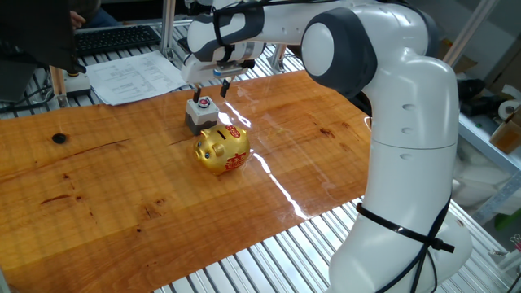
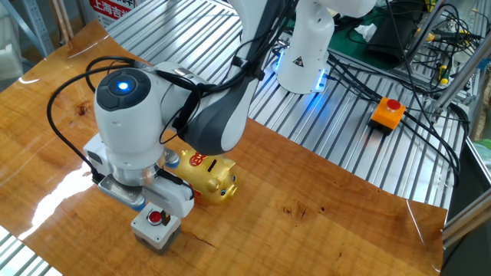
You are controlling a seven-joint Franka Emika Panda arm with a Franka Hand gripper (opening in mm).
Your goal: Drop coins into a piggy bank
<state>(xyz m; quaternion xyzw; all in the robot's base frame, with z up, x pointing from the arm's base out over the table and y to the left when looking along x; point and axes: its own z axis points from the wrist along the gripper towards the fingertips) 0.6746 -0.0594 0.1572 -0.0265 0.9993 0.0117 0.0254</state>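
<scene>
The piggy bank stood on the wooden table, a shiny gold pig with red markings on its flank, its snout turned toward the table's near-left side in one fixed view. Just behind it, touching or nearly so, sat a small grey box topped with a red button. The gripper hung above that box — close over it and a little to one side, not over the pig. Its fingers showed as two short dark stubs, wide apart, and they held nothing. In the other fixed view the arm's wrist hid part of the pig. Well off the table, on the slatted metal frame, lay an orange box with its own red button.
</scene>
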